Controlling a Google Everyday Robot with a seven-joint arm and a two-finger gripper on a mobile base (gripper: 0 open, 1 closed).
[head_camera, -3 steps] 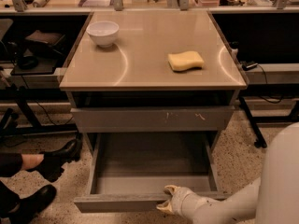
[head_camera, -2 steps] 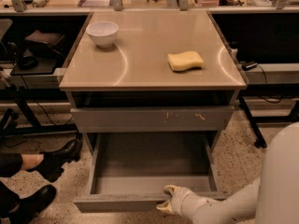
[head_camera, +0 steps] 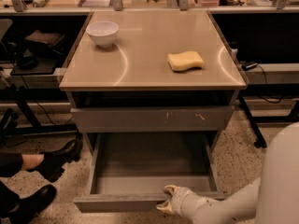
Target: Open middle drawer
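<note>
The middle drawer [head_camera: 117, 203] stands pulled far out from the grey cabinet, and its wide shallow grey tray [head_camera: 149, 164] is open to view and holds nothing. My gripper [head_camera: 167, 199] is at the drawer's front edge, right of centre. One finger lies over the top of the front and the other below it, open around the lip. My white arm [head_camera: 275, 181] comes in from the lower right. Above, the taller grey front with pale scratch marks [head_camera: 140, 119] is shut. The lowest front is hidden beneath the open drawer.
A white bowl [head_camera: 103, 33] and a yellow sponge [head_camera: 185, 60] sit on the beige cabinet top [head_camera: 140, 73]. A person's black shoes [head_camera: 58, 158] rest on the floor just left of the open drawer. Dark shelving and cables flank the cabinet.
</note>
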